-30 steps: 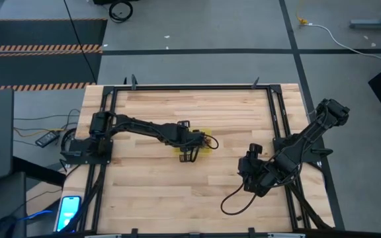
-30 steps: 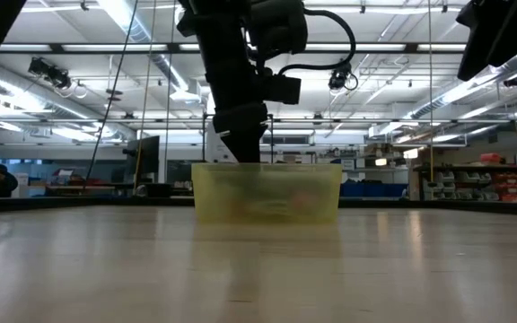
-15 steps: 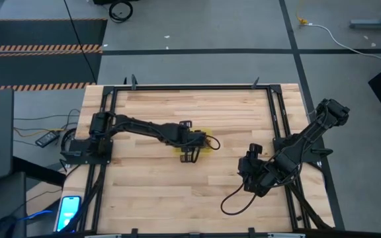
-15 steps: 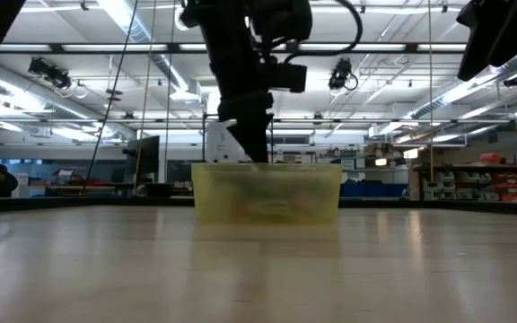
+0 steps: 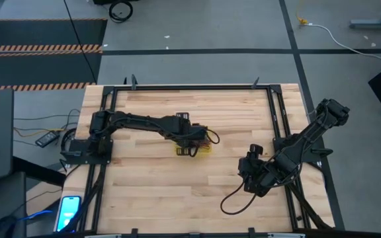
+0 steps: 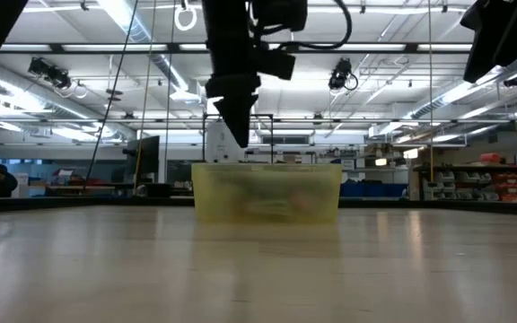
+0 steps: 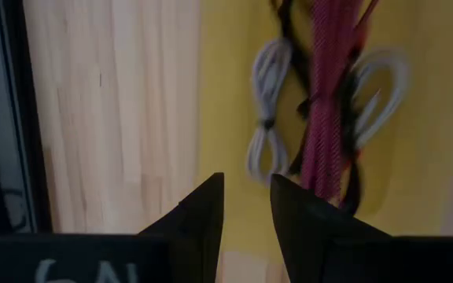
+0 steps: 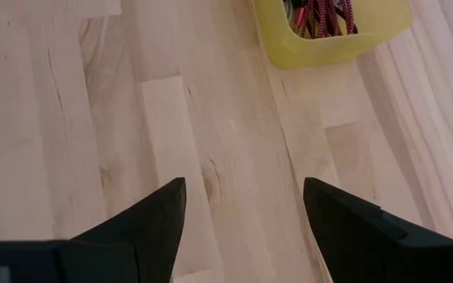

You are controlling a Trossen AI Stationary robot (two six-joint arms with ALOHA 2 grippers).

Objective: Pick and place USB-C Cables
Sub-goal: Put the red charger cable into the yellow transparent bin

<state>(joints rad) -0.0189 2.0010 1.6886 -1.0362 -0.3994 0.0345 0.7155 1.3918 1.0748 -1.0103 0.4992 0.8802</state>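
A yellow bin (image 5: 202, 151) stands mid-table. In it lie the USB-C cables: a magenta-red bundle (image 7: 329, 102), a pale grey one (image 7: 267, 110), a white one (image 7: 380, 94) and a black one (image 7: 352, 173), resting on the bin's floor. My left gripper (image 7: 246, 196) hangs above the bin's rim (image 6: 240, 135), pointing steeply down, open by a narrow gap with nothing between its fingers. My right gripper (image 8: 242, 204) waits wide open over bare wood near the table's right edge (image 5: 251, 177); the bin (image 8: 336, 43) shows ahead of it.
My right arm's own black cable (image 5: 233, 201) loops out from its gripper above the table. Black frame rails (image 5: 190, 86) run along the table's edges. A phone (image 5: 68, 210) lies on the table's left front corner.
My left gripper has risen from inside the yellow bin to above its rim, drawing slightly toward the table's far edge and tipping a little. The cables stay lying in the bin.
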